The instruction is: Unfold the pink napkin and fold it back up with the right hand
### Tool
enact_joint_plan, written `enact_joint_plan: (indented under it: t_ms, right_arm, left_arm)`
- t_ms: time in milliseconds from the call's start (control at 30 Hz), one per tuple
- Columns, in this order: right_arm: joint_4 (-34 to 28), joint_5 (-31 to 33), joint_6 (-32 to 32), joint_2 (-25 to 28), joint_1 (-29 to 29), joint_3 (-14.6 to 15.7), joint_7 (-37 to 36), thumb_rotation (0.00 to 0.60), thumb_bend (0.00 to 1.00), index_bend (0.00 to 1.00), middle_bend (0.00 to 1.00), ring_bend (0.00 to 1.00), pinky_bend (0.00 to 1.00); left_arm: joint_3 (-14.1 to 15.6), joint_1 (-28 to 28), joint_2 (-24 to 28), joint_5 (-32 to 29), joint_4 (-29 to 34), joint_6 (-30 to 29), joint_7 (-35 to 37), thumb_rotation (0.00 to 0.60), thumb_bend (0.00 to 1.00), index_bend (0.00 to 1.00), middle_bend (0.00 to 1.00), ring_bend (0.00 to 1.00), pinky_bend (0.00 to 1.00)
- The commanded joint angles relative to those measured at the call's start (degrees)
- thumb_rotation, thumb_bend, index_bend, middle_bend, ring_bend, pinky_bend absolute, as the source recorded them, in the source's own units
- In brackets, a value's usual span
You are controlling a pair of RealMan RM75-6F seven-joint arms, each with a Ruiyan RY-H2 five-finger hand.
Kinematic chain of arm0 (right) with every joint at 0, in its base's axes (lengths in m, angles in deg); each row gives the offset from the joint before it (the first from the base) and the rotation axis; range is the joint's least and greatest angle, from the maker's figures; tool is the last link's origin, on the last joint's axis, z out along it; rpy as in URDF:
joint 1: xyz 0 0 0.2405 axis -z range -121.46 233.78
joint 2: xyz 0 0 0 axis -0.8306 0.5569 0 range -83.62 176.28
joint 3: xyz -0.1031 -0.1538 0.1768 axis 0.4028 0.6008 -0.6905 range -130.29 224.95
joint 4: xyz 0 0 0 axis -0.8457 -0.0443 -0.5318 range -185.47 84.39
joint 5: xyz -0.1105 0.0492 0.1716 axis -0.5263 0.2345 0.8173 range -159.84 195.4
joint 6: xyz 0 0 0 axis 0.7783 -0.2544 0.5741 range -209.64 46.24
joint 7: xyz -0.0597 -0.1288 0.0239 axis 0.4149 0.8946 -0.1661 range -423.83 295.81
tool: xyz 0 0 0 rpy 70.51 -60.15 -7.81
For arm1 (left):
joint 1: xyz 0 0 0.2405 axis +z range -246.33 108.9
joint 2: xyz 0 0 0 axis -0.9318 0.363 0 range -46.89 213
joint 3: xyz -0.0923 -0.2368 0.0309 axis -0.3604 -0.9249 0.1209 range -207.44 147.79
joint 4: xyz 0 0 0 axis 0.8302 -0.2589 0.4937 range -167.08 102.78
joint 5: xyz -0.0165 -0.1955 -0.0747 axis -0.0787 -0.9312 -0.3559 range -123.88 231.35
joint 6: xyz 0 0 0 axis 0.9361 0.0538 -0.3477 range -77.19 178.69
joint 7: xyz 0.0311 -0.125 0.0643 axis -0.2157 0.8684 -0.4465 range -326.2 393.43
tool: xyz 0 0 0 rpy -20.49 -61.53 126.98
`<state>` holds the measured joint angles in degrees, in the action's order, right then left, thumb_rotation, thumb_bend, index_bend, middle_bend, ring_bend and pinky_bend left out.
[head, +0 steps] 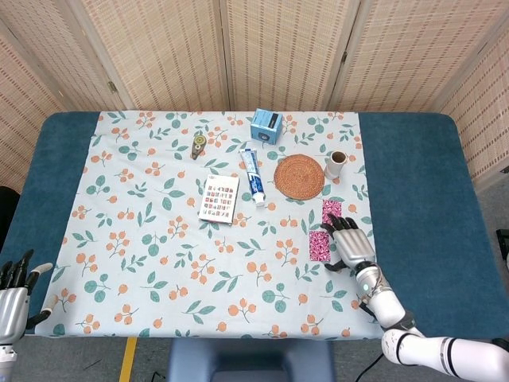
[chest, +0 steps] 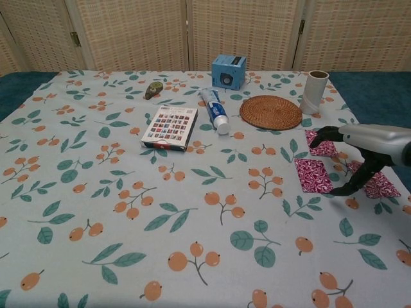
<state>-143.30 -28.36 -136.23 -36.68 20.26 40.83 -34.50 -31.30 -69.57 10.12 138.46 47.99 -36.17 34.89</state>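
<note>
Three pink patterned cards lie flat on the table's right side, near the round woven coaster. The right hand arches over them, fingers spread, holding nothing.

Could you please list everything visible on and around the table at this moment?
pink patterned cards: 3, near right edge of cloth
woven coaster: 1, brown, centre right
cardboard tube: 1, beige, right of coaster
toothpaste tube: 1, white and blue, centre
blue box: 1, far centre
card booklet: 1, multicoloured, centre
small round item: 1, olive, far left of centre
floral tablecloth: 1, pale
right robot hand: over the cards, fingers spread
left robot hand: near left corner
</note>
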Motion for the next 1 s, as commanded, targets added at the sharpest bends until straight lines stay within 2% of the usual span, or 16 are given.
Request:
enact_joint_plan:
  t_ms: [33,433,1000]
  right_arm:
    - [-0.2,2.0,0.1,-0.7,-0.9,-0.4,0.5,0.533,0.22,0.14,0.02,0.0,0.0]
    - [1.2,9.5,1.4,-2.5,-4.6,-0.6,3.2,0.53,0.22,0.15,0.03,0.0,0.0]
    - [2.5,10.3,-0.1,-3.5,-5.6,0.5,2.7,0.531,0.22,0.25,0.05,0.0,0.0]
  left_arm:
    - [0.0,0.0,0.0,0.0,-0.1,0.1,0.0,0.6,0.43,0.27,0.04,0.12,0.0]
    - [0.1,0.1,-0.4,-0.2,-0.9,0.4,0.6,0.6,0.43,0.27,0.04,0.12,0.0]
    - [0.2,0.1,-0.7,-0.2,-1.5,0.6,1.0,0.6,0.43,0.27,0.04,0.12,0.0]
